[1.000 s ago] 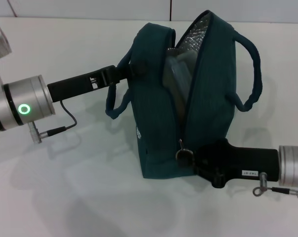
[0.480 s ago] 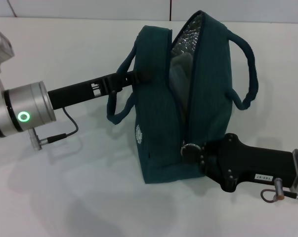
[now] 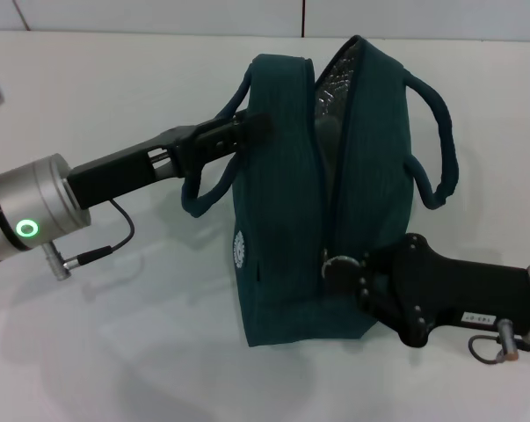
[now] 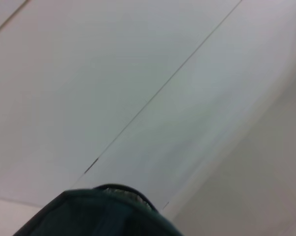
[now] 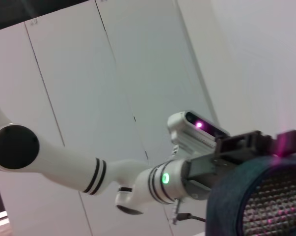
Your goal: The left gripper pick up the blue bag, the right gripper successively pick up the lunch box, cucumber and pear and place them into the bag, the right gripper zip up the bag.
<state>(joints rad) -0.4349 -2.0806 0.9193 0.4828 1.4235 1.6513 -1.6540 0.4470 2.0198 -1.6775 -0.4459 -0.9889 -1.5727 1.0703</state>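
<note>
The blue bag (image 3: 286,202) stands upright mid-table, its top slit open and showing foil lining (image 3: 335,83). My left gripper (image 3: 240,130) reaches in from the left and is opening at the bag's near loop handle, by the top edge. My right gripper (image 3: 345,268) comes in low from the right, shut at the silver ring zipper pull (image 3: 337,263) low on the bag's front end. The bag's rim (image 4: 98,209) fills a corner of the left wrist view. The right wrist view shows the bag's edge (image 5: 226,196) and the left gripper (image 5: 246,145). Lunch box, cucumber and pear are hidden.
The white table (image 3: 115,352) stretches around the bag. The bag's far loop handle (image 3: 440,141) sticks out to the right. A thin cable (image 3: 115,242) hangs under the left cuff. A white wall with panel seams (image 4: 162,88) lies behind.
The bag has shifted and its top opening has narrowed. The left arm moved higher and nearer, still at the handle. The right gripper stays at the zipper pull, which has risen slightly.
</note>
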